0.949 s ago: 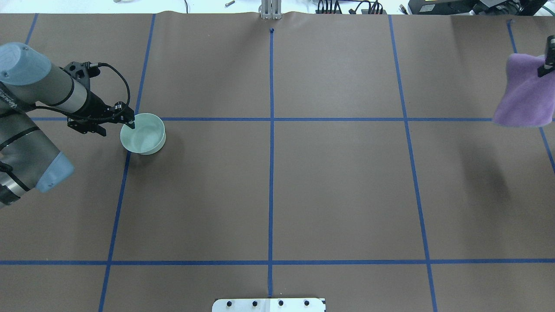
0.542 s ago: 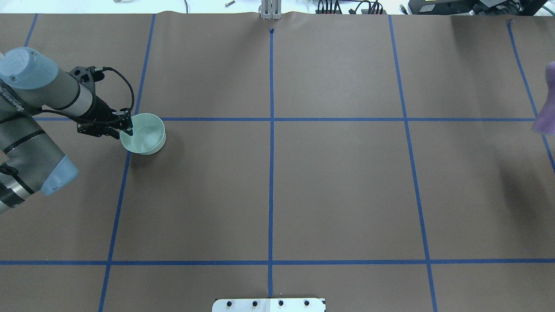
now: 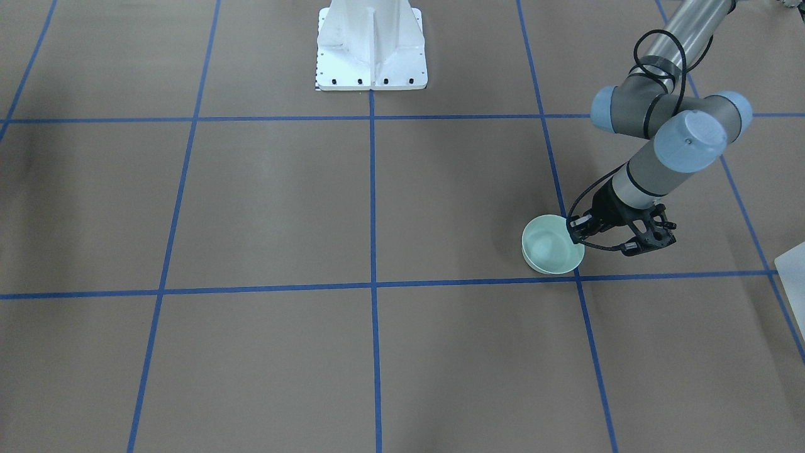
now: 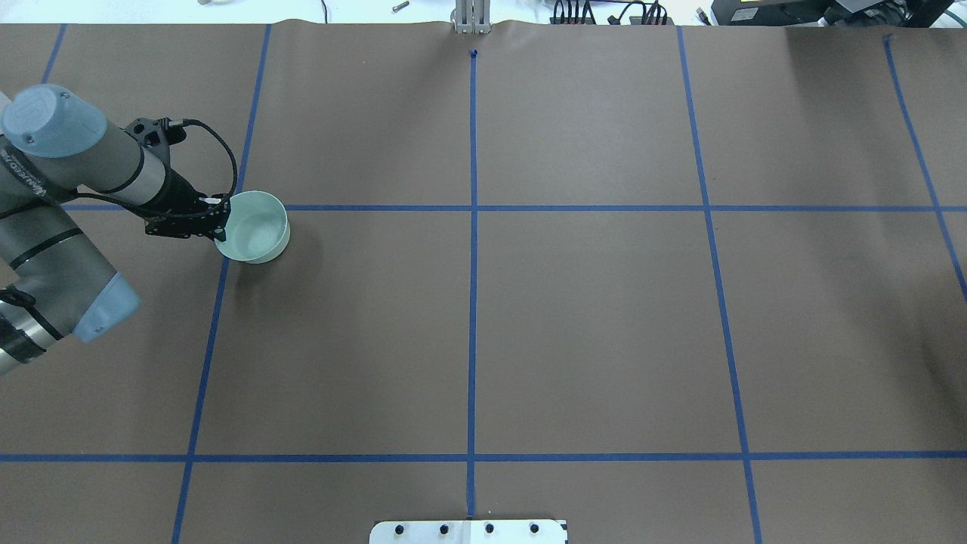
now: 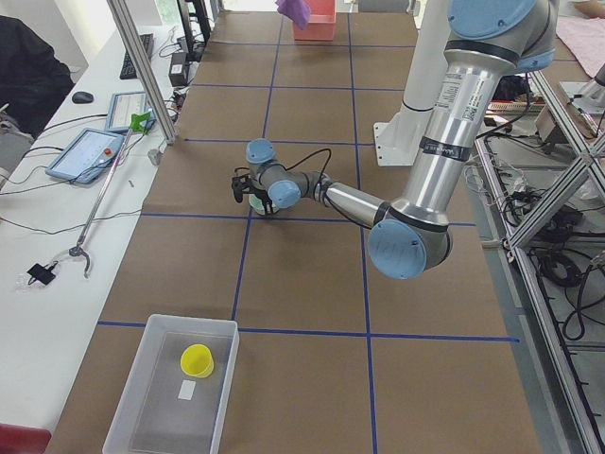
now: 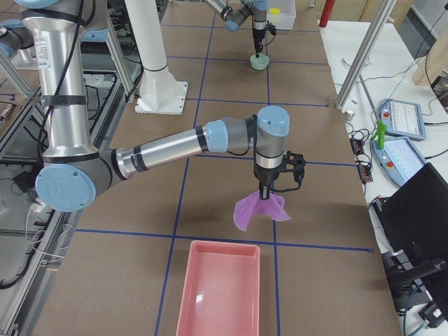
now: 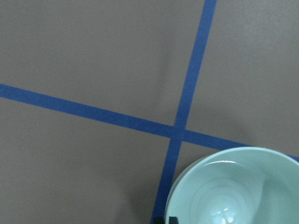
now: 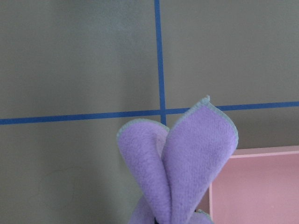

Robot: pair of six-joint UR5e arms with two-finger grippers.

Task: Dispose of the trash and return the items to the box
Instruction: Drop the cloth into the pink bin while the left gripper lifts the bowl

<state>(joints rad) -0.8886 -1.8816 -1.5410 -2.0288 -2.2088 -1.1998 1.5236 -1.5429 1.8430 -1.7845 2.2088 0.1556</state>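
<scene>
No text can be read; lettering on the left arm (image 4: 21, 180) is illegible.

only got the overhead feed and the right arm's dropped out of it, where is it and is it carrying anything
Observer: It is past that view's right edge. A purple cloth hangs from the right gripper.
Operator: ok and the box, cant see that either
Observer: The box sits at the robot's left end, beyond the overhead's left edge, with a yellow cup inside it.
</scene>
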